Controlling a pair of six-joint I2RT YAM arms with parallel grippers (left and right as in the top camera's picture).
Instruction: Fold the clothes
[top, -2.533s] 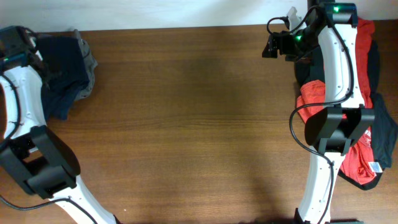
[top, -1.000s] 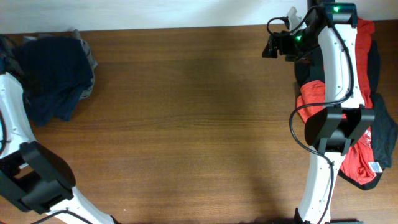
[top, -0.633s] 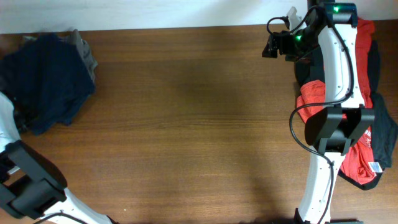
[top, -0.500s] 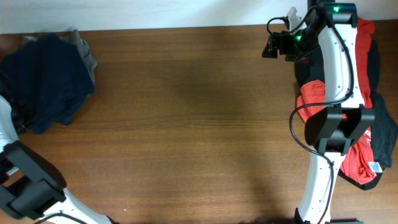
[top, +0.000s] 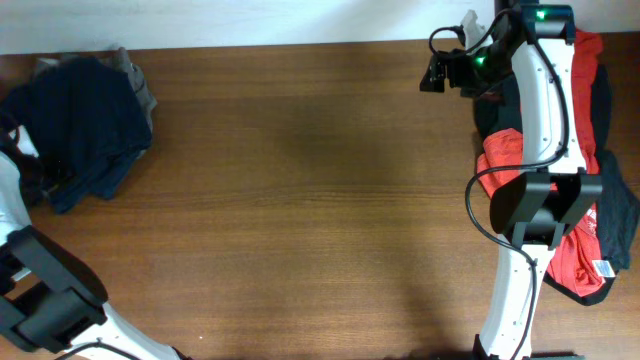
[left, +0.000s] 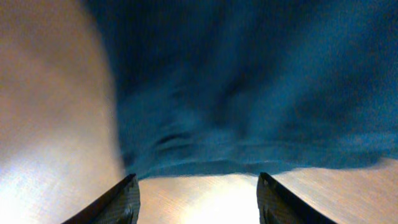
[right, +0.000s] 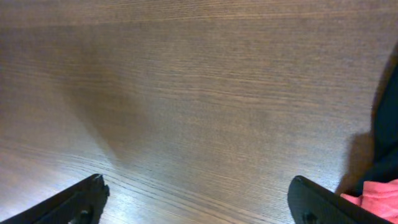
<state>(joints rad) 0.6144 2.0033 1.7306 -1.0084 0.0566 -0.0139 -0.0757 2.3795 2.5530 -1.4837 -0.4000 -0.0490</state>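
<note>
The navy blue shorts (top: 85, 120) lie bunched at the table's far left, on top of a grey garment (top: 143, 93). In the left wrist view the shorts (left: 249, 81) fill the upper part. My left gripper (left: 199, 205) is open and empty over bare wood, just short of the shorts' edge; in the overhead view the left gripper (top: 42, 178) sits at the pile's lower left. My right gripper (top: 440, 75) is open and empty above the table at the back right. A red T-shirt (top: 575, 250) and black garments (top: 620, 210) lie heaped at the right edge.
The wooden table (top: 320, 200) spans the view between the two heaps. The right arm reaches over the red and black heap. A black garment's edge (right: 388, 124) and a bit of red cloth (right: 373, 200) show in the right wrist view.
My left arm has drawn back off the navy pile to the far left edge, now coming back in low at its lower left. The pile has spread slightly. The right arm has not moved.
</note>
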